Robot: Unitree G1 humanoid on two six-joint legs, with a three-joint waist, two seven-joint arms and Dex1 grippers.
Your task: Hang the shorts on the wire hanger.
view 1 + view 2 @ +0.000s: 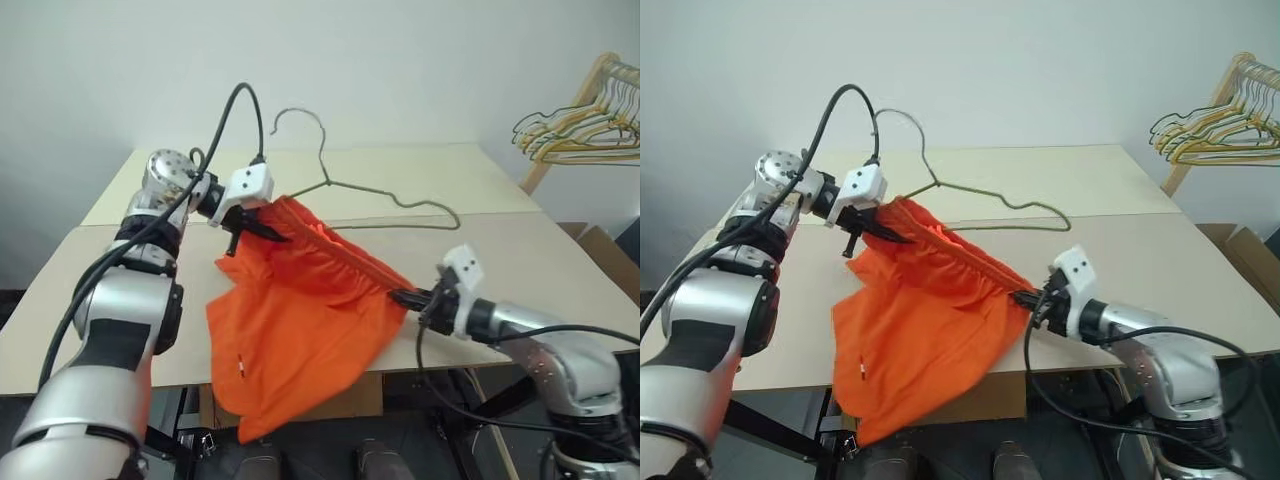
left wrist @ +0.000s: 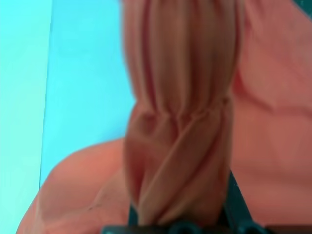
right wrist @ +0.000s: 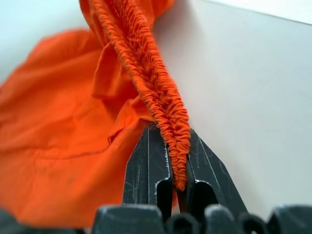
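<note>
shorts (image 1: 300, 330) waistband clamped by both grippers, left (image 1: 262, 226), right (image 1: 408, 297); hanger (image 1: 385, 200) partly hidden.

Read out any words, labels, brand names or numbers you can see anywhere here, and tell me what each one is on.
There is no readable text.
The shorts: a tiny white mark near one leg's hem, too small to read.
The wire hanger, the table, the left gripper and the right gripper: no print or label shows.
The yellow hangers by the wall: no writing shows.
</note>
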